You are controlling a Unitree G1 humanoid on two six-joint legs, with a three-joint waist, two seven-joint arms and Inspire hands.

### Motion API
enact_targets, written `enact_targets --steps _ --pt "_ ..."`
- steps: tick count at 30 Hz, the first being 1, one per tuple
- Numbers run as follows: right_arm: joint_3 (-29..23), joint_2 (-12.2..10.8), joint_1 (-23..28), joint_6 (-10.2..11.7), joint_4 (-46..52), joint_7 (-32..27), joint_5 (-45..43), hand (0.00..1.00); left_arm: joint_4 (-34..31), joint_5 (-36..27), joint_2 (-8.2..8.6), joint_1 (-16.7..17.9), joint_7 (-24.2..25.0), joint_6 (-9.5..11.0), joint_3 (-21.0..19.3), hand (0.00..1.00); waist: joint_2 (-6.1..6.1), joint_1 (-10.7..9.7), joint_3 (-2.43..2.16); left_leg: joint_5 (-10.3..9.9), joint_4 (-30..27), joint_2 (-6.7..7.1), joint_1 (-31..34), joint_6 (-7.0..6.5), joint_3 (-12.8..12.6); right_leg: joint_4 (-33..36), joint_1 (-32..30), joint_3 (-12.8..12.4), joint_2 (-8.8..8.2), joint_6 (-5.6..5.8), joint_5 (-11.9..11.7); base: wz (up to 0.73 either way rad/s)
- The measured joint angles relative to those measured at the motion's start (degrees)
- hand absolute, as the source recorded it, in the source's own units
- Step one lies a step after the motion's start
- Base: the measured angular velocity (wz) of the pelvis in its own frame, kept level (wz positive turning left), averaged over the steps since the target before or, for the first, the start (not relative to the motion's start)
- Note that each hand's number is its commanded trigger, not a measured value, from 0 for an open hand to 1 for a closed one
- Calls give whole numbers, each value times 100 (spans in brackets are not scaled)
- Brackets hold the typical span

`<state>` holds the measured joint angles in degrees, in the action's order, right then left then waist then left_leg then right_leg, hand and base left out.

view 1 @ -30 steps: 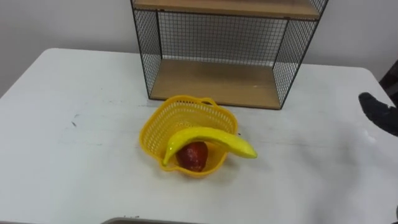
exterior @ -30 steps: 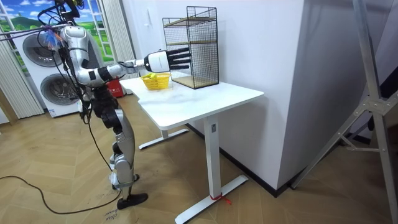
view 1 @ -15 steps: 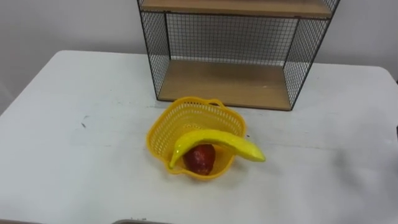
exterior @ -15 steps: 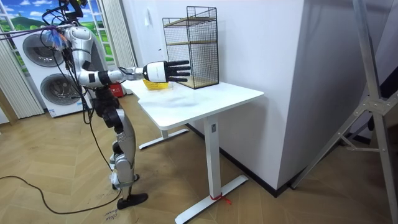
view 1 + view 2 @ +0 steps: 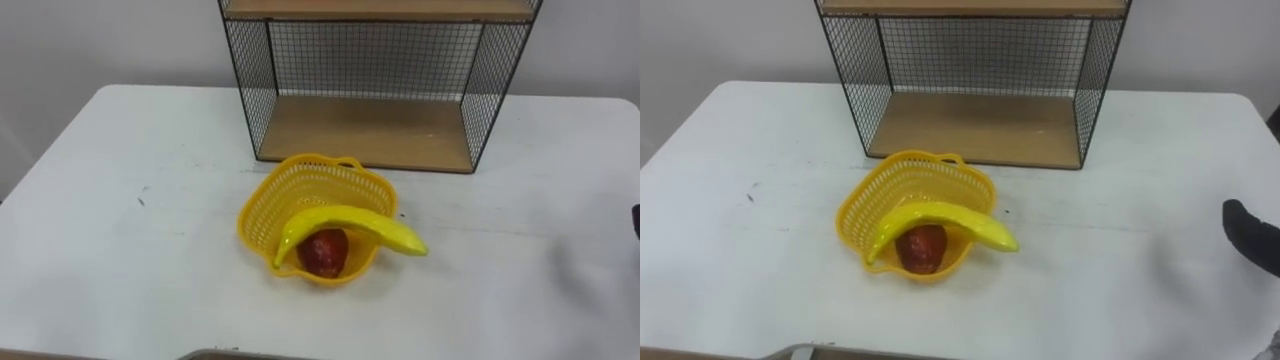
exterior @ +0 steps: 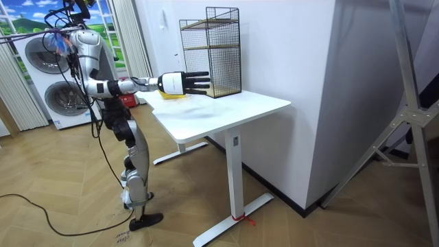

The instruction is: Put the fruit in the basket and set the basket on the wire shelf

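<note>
On the white table point(image 5: 120, 250), at 6 o'clock from the wire shelf point(image 5: 365, 130), the yellow basket point(image 5: 300, 188) is seen with a red fruit point(image 5: 324, 252) inside and the banana point(image 5: 350, 222) laid across its rim. Off at its 3 o'clock, the right hand point(image 6: 180, 82) is held straight-fingered and empty, lowered since a second ago; basket and fruit are unmoved.

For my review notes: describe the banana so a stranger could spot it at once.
On the white table, in front of the wire shelf, sits a yellow basket. The banana lies across its near rim, over a red fruit; it alone is long and curved.
</note>
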<state>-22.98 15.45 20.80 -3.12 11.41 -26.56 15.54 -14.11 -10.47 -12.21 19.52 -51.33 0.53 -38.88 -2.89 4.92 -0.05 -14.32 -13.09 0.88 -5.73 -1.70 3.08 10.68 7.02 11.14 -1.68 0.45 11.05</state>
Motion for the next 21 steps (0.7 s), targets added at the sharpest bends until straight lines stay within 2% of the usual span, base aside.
enact_targets --steps 2,5,9,11,13,16,21 --pt "163 -3 -1 92 -100 160 2 0 -207 -10 1 -42 294 62 234 0 65 -32 8 0 -11 -6 0 0 -12 0 -1 2 6 -4 -3 0" --pt "301 -5 -53 119 -151 390 101 0 -244 -25 1 -232 617 153 610 0 82 -56 14 0 7 -5 -2 0 -49 2 -4 -21 5 -4 -6 -4" --pt "490 -60 -234 121 -151 567 115 0 -245 -239 0 -488 1094 161 963 0 95 -79 23 2 33 -16 -17 -1 -121 19 -8 -46 10 -6 -7 -7" --pt "653 -79 -321 213 -162 687 218 0 -245 -460 -3 -555 1398 189 1197 0 118 -129 59 3 42 -21 -91 -1 -159 9 26 -94 20 -6 -7 -9" --pt "786 -81 -395 244 -164 802 473 0 -247 -701 -3 -561 1659 233 1389 0 102 -141 63 3 42 -20 -89 -1 -175 6 21 -100 17 -4 -8 -2" --pt "921 -85 -407 312 -235 1107 695 0 -242 -915 -4 -607 2137 238 1687 0 196 -164 115 3 42 -25 -86 -1 -194 -1 0 -105 21 -4 -8 -1" --pt "1209 -133 -408 333 -445 1566 700 0 -67 -1036 9 -615 2853 235 2116 0 209 -168 105 1 92 -25 -81 -4 -233 -1 -10 -120 15 6 -14 -3"
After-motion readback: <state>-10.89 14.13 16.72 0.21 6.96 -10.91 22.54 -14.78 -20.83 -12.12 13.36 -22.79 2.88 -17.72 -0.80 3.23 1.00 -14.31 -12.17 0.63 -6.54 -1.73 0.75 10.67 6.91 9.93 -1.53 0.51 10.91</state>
